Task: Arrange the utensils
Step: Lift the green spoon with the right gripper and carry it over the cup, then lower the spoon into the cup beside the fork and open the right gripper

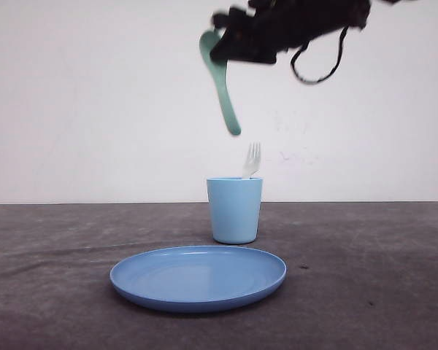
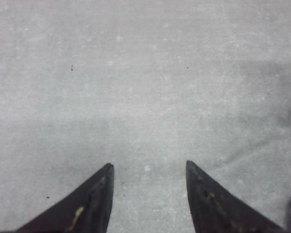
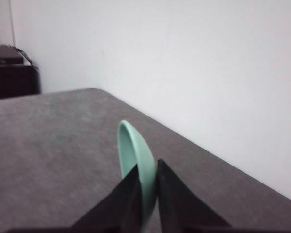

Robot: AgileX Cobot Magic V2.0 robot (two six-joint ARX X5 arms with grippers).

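Right tool: clamped on the mint-green spoon near its bowl, held high above the worktop. Spoon's long axis runs steeply down, handle tip toward 5 o'clock.

Light blue cup: upright behind the blue plate, lying at about 6 o'clock from the handle tip, well apart. White fork stands inside, tines up; its handle is hidden.

Left tool: spread wide, holding nothing, over bare worktop.

Right arm is cropped.
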